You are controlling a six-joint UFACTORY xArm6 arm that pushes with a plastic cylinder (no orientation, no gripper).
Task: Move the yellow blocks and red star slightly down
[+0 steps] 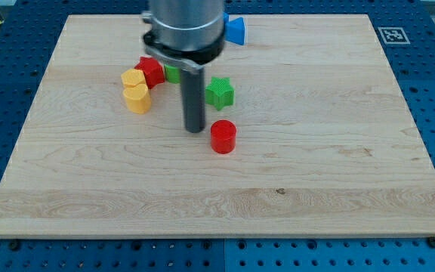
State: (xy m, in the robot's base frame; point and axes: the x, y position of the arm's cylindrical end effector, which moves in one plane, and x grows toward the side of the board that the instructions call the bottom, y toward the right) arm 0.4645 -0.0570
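Note:
Two yellow blocks lie at the view's upper left: a yellow hexagon-like block and a yellow heart-like block just below it, touching. The red star sits right of the upper yellow block, touching it. My tip is down on the board, right of and below this cluster, about a block's width left of a red cylinder. The tip touches no block.
A green star sits right of the rod. A green block is partly hidden behind the rod, next to the red star. A blue block lies at the board's top edge, partly hidden by the arm.

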